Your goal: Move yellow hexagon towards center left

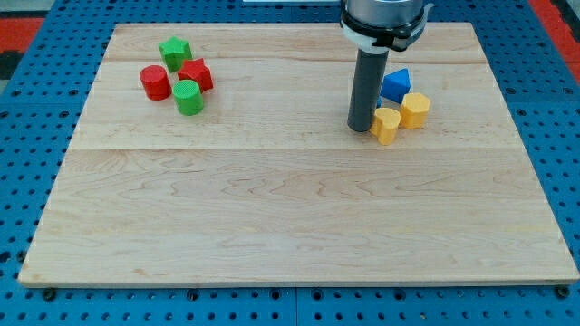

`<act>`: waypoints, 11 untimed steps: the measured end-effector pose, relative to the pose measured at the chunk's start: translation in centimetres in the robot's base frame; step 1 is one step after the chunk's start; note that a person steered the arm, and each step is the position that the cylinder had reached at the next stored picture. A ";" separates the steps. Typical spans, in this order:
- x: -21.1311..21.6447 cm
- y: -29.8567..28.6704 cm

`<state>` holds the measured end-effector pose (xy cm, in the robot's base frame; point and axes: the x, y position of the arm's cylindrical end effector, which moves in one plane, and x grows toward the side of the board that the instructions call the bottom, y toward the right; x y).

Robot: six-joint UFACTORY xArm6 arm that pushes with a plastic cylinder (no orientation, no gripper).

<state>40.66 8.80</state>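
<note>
Tip: my tip point(361, 129) rests on the worktop point(290, 217), right of centre and toward the view's top.
End effector: a plain dark rod with nothing to spread or pinch; it holds nothing.
Nearest block: a yellow heart-like block point(385, 125) touches the tip on the view's right, or very nearly.
Yellow hexagon: the yellow hexagon point(415, 110) sits just beyond that block, further right and slightly up.
Blue block: a blue triangular block point(395, 85) lies just above both yellow ones.
Key relation: the hexagon lies right of the tip, while its goal lies far left; I judge the tip is on the wrong side and must go round to push leftward.
Far cluster: green star point(174, 49), red block point(195, 74), red cylinder point(155, 82) and green cylinder point(188, 97), bunched top left.
</note>
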 end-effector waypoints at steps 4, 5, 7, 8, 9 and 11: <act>2.9 -0.9; 2.9 -0.9; 2.9 1.4; 3.6 1.4; 5.1 1.5; 5.1 7.8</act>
<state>45.76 16.59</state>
